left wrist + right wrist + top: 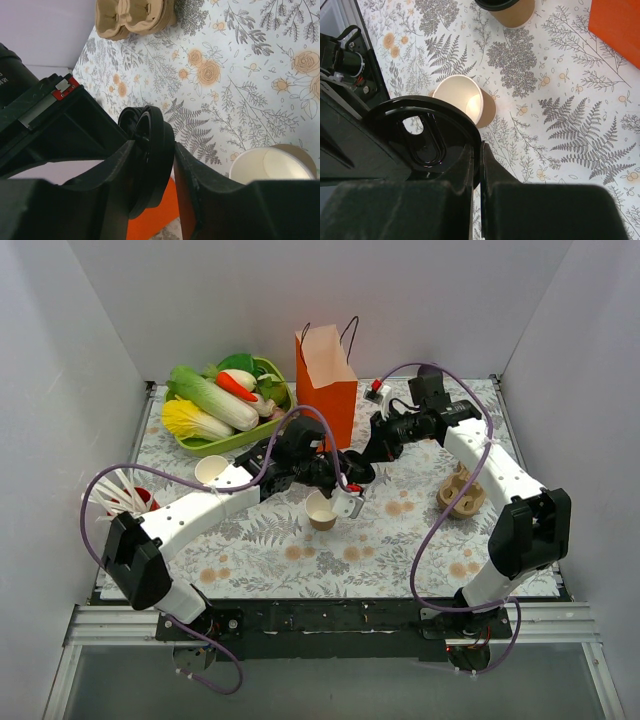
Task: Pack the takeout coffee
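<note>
L fingers (165, 185) pinching lid (150, 160), open cup (272, 165) beside

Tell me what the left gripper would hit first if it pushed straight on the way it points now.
Probably the bare floral tablecloth: the left gripper, pinching a black lid edge-on, points there. The open paper cup sits just beside that line; depth is unclear.

Robot test booth, not a real kitchen, plain white walls (60, 390) boxing in a worktop (300, 560) under floral cloth, two arms bolted to a metal rail (330, 620), toy vegetables (215, 400) in a tray
</note>
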Controlling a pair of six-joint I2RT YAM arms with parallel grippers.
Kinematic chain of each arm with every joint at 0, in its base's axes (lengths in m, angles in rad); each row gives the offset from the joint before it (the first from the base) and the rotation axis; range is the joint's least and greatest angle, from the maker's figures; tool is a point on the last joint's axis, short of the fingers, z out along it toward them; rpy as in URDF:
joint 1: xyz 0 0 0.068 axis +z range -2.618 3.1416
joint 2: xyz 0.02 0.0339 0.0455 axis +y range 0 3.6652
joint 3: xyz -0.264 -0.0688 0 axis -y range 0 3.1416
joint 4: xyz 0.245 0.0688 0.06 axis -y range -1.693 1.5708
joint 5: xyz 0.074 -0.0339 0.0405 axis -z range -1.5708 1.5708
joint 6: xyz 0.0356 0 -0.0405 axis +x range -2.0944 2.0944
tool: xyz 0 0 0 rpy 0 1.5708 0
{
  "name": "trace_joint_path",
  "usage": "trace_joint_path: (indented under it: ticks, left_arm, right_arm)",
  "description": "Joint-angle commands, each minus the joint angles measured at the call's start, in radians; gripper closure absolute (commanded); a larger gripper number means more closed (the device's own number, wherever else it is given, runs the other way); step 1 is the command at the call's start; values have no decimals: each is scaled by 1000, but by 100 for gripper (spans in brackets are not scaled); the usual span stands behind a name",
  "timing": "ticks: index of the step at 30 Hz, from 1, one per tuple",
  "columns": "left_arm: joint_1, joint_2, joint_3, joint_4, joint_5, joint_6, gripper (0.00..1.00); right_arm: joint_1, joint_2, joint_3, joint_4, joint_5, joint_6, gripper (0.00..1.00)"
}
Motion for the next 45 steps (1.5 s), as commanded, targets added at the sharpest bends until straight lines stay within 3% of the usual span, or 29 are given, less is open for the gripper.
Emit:
trace_joint_path:
  ticks: [1, 5, 6, 9, 14, 17, 21, 23, 27, 34, 38, 43, 45]
  left_arm:
    - [-11, -43, -12, 46, -51, -67, 70]
    - [-11, -46, -6, 47, -53, -122, 77]
    - [-11, -48, -1, 47, -54, -174, 78]
    - [-11, -60, 4, 53, -66, -261, 80]
    - [-8, -89, 33, 56, -97, -686, 80]
    - [12, -88, 74, -52, -59, -925, 80]
    - [67, -187, -17, -53, 56, -1103, 78]
    - [153, -197, -25, -66, 192, -1191, 76]
    - [371, -183, -105, 67, 498, -1573, 74]
    - [447, -154, -321, 458, 673, -1962, 73]
    - [448, -112, -400, 642, 696, -2062, 75]
    - [450, -75, -426, 725, 719, -2116, 78]
    - [450, -89, -415, 698, 713, -2072, 73]
  right_arm:
    - [7, -44, 8, 21, -48, 29, 99]
    - [10, -32, 25, 3, -65, 24, 93]
    - [10, -29, 32, 3, -63, 30, 84]
    - [-2, -4, 101, -7, -53, 36, 71]
    - [-143, 75, 223, 32, -122, 147, 52]
    - [-218, 82, 188, 139, -203, 226, 45]
    - [-222, 34, 42, 231, -231, 205, 32]
    - [-211, -27, -85, 328, -235, 233, 30]
    - [-159, -107, -226, 365, -223, 150, 28]
    - [-42, -159, -320, 391, -191, 119, 26]
    - [-14, -168, -342, 400, -183, 81, 26]
    - [-11, -161, -351, 406, -166, 87, 25]
    - [-5, -167, -351, 391, -149, 17, 26]
